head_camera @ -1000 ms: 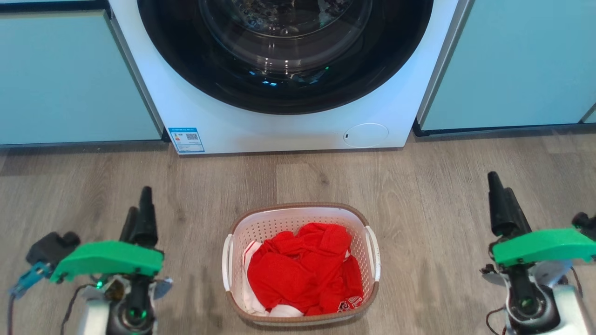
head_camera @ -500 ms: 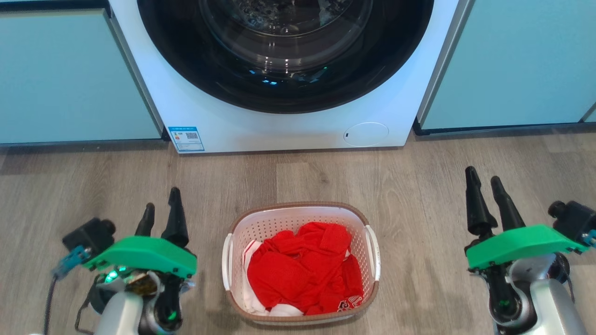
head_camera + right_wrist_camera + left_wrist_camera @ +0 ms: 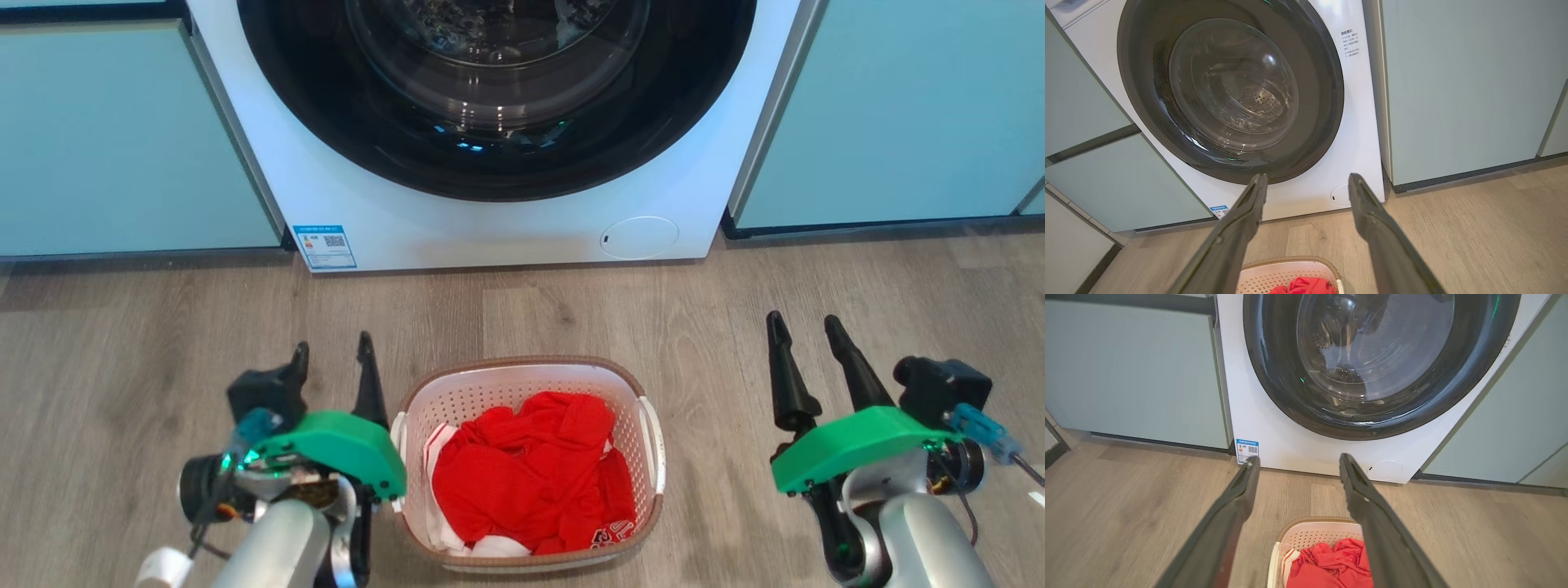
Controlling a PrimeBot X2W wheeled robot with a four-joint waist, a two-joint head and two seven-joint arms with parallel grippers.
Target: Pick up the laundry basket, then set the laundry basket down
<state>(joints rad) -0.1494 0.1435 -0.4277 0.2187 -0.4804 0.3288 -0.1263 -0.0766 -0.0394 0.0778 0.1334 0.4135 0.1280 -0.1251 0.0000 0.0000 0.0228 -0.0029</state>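
The laundry basket [image 3: 490,387], white with perforated walls and a brown rim, sits on the wood floor in front of the washing machine, holding red and white cloth. My left gripper [image 3: 332,357] is open right beside the basket's left handle [image 3: 397,457], its inner finger close to the rim. My right gripper [image 3: 802,328] is open, a short way to the right of the right handle [image 3: 657,445]. Between the open left gripper [image 3: 1296,467] fingers, the left wrist view catches the basket [image 3: 1310,537] low down. The basket's far rim [image 3: 1290,263] shows low in the right wrist view.
A white washing machine [image 3: 490,220] with a dark round door stands just behind the basket. Pale teal cabinet fronts [image 3: 122,131] flank it on both sides. Bare wood floor [image 3: 718,310] lies between the machine and the basket.
Both arms have swung inward toward the basket. The left gripper has come up against the left handle; the right has closed part of the gap. Both grippers' fingers now show spread apart.
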